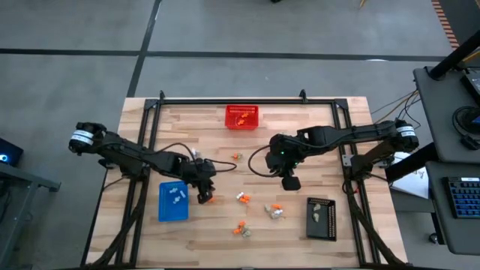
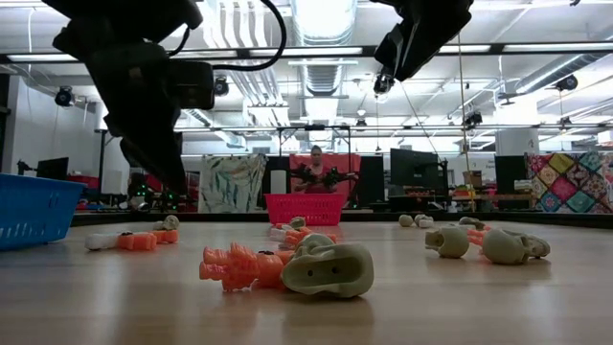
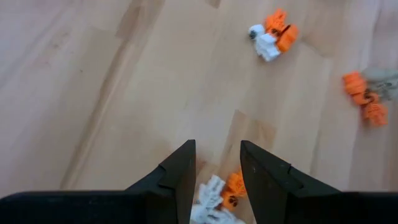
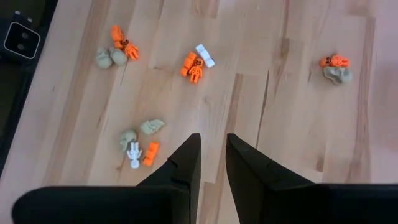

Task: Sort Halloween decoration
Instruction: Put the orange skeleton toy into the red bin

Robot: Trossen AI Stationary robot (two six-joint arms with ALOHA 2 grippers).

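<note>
A pale wooden plank table inside a dark metal frame fills the scene, with a workshop hall of monitors behind it and a person seated far back.

The left gripper is low above the tabletop, its two dark fingers apart with a clear gap between them. Below that gap, on the table, lie a tiny white skeleton trinket and a bright orange trinket; the fingers do not touch them. Just beside this gripper, on its outer side, sits a blue rectangular plastic tray with a few white pieces in it.

The right gripper hangs above the table, clear of everything, its fingers close together with a narrow gap and nothing between them. Below and ahead of it the Halloween decoration is scattered in small clusters of orange, white and grey-beige pieces across the bare wood, between the two grippers. A black rectangular tray holding beige pieces lies near the right gripper, toward the table's front edge. A red mesh basket stands at the far edge, well apart from both.
</note>
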